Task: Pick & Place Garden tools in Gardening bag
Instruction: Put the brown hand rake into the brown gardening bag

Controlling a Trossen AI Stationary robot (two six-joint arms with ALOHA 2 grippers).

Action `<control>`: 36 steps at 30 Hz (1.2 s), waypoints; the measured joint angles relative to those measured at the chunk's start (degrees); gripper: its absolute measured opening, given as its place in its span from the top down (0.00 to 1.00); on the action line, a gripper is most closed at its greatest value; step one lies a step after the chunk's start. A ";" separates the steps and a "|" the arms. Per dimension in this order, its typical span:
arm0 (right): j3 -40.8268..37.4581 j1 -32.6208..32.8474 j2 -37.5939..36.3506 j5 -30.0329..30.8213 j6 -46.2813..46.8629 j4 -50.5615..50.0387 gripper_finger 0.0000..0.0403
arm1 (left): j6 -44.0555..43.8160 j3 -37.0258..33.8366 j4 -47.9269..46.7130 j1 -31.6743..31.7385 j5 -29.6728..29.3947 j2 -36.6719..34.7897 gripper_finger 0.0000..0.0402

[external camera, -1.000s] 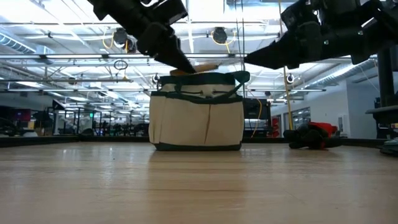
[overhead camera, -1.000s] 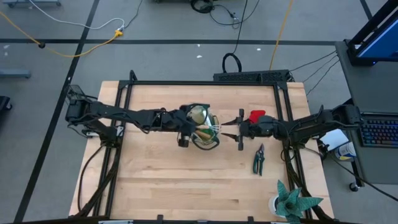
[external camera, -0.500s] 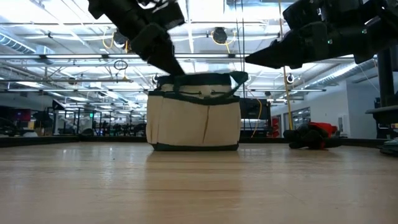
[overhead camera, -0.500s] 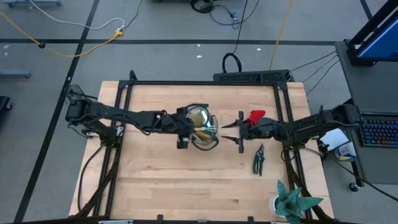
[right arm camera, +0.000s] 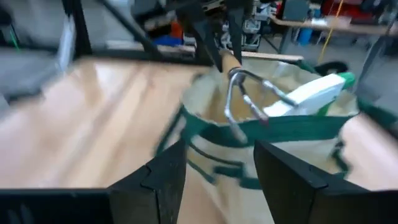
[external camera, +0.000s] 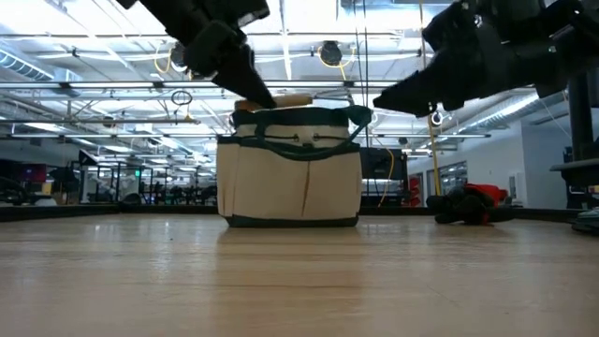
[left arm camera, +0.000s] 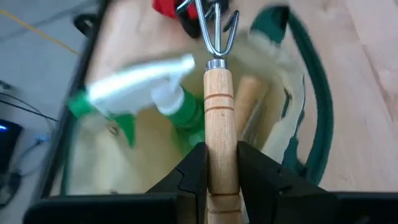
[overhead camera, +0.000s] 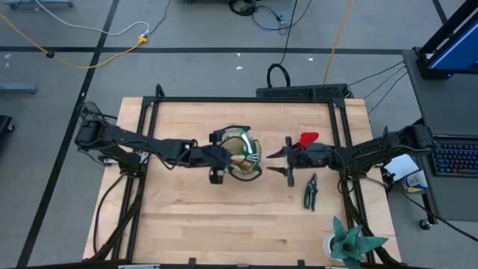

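Left pincer [left arm camera: 222,163] clamping smooth wooden rake handle [left arm camera: 220,124] over round canvas bag [overhead camera: 240,152], right pincer [right arm camera: 214,163] spread.

Gardening bag [overhead camera: 240,154] mid-table, spray bottle [left arm camera: 140,93] inside — glove [overhead camera: 308,140] and pruning shears [overhead camera: 310,191] to its right.

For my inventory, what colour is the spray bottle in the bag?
Green with a white trigger head, clearest in the left wrist view: spray bottle.

Bright overhead light; both wrist views are motion-blurred
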 joint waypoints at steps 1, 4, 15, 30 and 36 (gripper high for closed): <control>0.01 0.23 0.00 0.16 3.44 0.58 0.55 | -0.07 0.01 -0.29 -0.40 -0.81 -0.63 0.82; 0.01 1.02 0.10 2.28 12.45 2.34 0.55 | -1.05 -0.04 -1.54 -1.37 -2.22 -2.56 0.82; 4.30 5.43 10.15 10.18 18.98 6.17 0.55 | -6.38 -0.06 -7.31 -1.99 -5.45 -3.70 0.82; 6.06 5.71 13.97 10.72 21.57 3.63 0.56 | -3.30 -0.02 -7.36 -4.45 -5.50 -4.98 0.82; 6.06 5.32 13.97 10.58 21.35 3.28 0.73 | -7.19 0.00 -10.94 -4.14 -3.99 -4.19 0.82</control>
